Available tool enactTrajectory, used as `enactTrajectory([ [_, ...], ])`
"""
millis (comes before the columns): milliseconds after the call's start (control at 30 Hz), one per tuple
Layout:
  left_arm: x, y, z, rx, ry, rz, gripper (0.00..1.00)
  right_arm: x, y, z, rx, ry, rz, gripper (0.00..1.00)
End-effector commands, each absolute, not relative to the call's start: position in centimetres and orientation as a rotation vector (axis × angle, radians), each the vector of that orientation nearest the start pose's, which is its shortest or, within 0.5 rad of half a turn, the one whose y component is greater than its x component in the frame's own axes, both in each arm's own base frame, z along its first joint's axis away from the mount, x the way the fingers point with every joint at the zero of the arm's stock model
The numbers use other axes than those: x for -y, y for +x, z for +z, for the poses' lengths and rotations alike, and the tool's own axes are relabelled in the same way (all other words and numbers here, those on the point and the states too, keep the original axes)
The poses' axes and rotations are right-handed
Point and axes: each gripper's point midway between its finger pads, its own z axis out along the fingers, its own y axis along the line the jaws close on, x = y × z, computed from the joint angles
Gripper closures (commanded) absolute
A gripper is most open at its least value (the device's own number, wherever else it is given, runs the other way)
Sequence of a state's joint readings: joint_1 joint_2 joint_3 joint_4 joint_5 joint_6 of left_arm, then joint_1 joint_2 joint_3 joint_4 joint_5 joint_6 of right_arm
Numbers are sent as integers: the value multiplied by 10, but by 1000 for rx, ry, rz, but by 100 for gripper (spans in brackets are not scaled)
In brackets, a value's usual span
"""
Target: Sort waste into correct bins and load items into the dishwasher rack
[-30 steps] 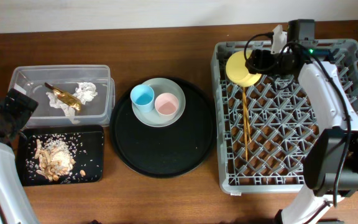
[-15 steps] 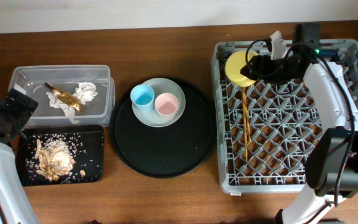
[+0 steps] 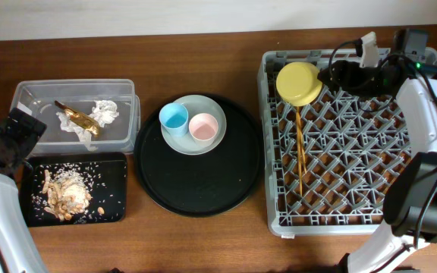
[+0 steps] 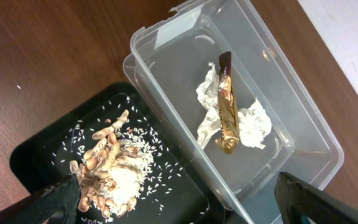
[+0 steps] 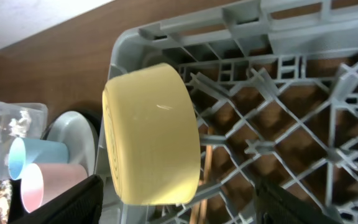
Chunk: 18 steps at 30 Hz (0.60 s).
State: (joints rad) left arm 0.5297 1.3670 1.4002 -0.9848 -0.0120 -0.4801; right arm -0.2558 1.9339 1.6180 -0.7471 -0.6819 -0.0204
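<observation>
The yellow bowl [image 3: 299, 83] rests tilted on the pegs in the back left corner of the grey dishwasher rack [image 3: 355, 220]. My right gripper [image 3: 334, 76] is open just right of the bowl, not touching it. In the right wrist view the bowl [image 5: 151, 134] sits ahead of the wide-open fingers [image 5: 194, 208]. The chopsticks [image 3: 300, 152] lie in the rack. The blue cup [image 3: 174, 117] and pink cup [image 3: 203, 127] stand on the pale plate [image 3: 193, 144]. My left gripper [image 4: 179, 211] is open and empty over the tub's near edge.
The plate sits on a large round black tray [image 3: 199, 182]. The clear tub [image 3: 29, 95] holds white tissue [image 3: 105, 112] and the gold wrapper [image 3: 78, 117]. The shallow black tray [image 3: 112, 171] holds beige food scraps [image 3: 61, 196]. The rack's right half has bare pegs.
My right gripper has drawn back to the right, away from the yellow bowl, which stays in the rack's corner. The left arm has not moved.
</observation>
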Motion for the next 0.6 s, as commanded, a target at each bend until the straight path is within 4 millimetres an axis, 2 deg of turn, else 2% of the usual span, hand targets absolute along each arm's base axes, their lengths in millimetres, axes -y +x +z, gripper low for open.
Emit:
enactTrajectory([
  [0,-182,303,246,-2192,-1221,42,1,-4,481,139,-2452,39,929,22],
  [100,-182,303,246,-2192,-1221,42,1,-13,482,122,-2445,41,1060,23],
  [200,-182,303,246,-2192,-1221,42,1,-28,479,140,-2348,-61,1194,32],
  [333,-182,303,246,-2192,-1221,42,1,-40,473,156,-2270,-94,1337,44],
  [400,-182,303,246,-2192,-1221,42,1,-44,471,163,-2235,-108,1392,46],
  [500,-182,303,246,-2192,-1221,42,1,-46,466,162,-2245,-114,1401,52],
  [567,-182,303,246,-2192,-1221,42,1,-47,461,160,-2249,-145,1398,63],
])
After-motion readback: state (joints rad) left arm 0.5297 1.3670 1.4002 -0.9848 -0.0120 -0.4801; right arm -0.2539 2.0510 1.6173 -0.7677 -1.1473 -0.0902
